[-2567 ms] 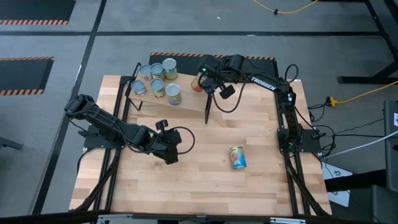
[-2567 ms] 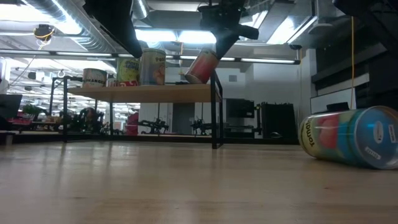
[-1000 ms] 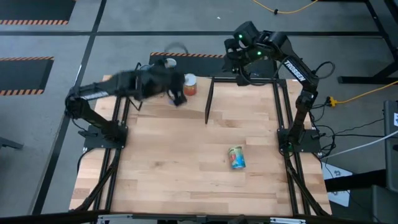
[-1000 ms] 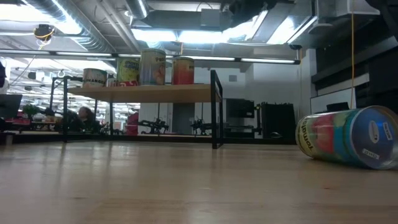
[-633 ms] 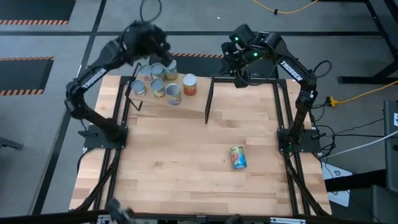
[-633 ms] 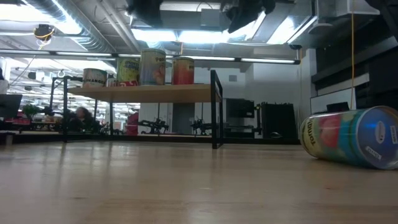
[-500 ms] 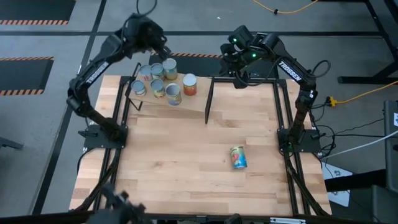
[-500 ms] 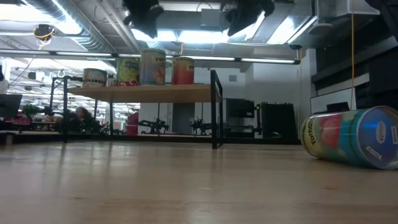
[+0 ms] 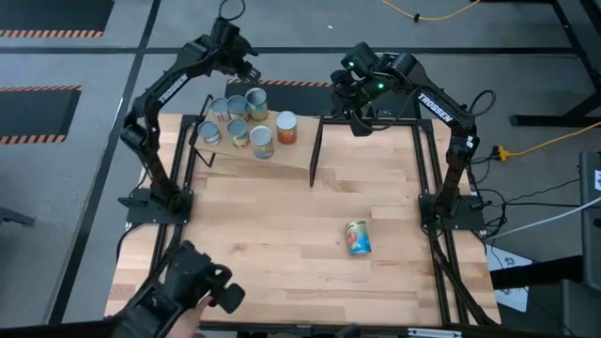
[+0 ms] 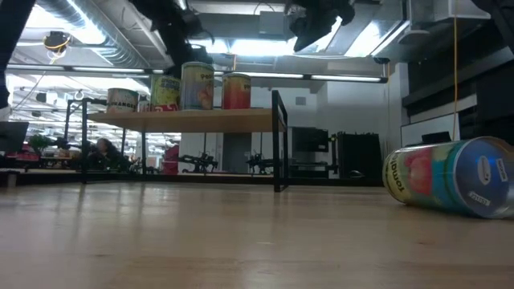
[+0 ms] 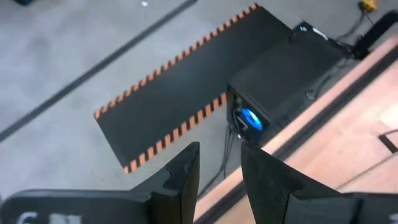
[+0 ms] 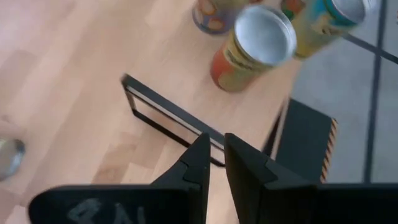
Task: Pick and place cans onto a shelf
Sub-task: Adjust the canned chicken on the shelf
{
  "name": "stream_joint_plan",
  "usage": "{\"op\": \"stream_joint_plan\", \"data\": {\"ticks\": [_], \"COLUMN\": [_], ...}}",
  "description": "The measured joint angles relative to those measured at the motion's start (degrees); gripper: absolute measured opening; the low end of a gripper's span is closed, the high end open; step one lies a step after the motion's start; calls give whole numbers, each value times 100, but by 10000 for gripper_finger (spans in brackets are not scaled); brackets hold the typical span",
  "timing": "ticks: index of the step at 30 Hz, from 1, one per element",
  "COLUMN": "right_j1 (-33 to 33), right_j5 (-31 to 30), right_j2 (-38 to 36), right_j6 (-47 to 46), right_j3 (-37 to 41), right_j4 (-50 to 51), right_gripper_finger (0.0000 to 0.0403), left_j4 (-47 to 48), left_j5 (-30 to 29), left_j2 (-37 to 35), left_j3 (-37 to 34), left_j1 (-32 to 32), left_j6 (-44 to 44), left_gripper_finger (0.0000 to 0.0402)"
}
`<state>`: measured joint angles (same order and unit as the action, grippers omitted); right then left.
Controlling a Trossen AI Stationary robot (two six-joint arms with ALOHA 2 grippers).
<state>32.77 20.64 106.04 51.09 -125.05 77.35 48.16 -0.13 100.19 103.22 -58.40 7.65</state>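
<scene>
On the shelf (image 9: 282, 158) seven cans (image 9: 240, 120) stand close together, so they stay put on the tilted board. One more can (image 9: 358, 237) lies on its side on the table (image 9: 282, 253), well apart, with lots of bare wood around it. My right gripper (image 9: 356, 120) hangs high by the shelf's right end, jaws nearly closed on nothing. My left gripper (image 9: 246, 68) is up past the far edge, jaws a little apart, holding nothing. I think the lying can is next.
</scene>
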Motion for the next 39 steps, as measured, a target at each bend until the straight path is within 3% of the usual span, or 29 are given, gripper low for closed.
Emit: {"op": "stream_joint_plan", "data": {"ticks": [10, 27, 39], "right_j1": [-11, -48, -351], "right_j5": [1122, 1366, 1455], "right_j2": [0, 38, 447], "right_j6": [22, 37, 41], "right_j3": [0, 0, 0], "right_j4": [-389, -838, -1200], "right_gripper_finger": [53, 53, 53], "left_j4": [216, 559, 333], "left_j5": [594, 576, 162], "left_j2": [257, 252, -100], "left_j3": [0, 2, 2], "left_j1": [186, 861, 1156], "left_j6": [3, 38, 344], "left_gripper_finger": [111, 110, 110]}}
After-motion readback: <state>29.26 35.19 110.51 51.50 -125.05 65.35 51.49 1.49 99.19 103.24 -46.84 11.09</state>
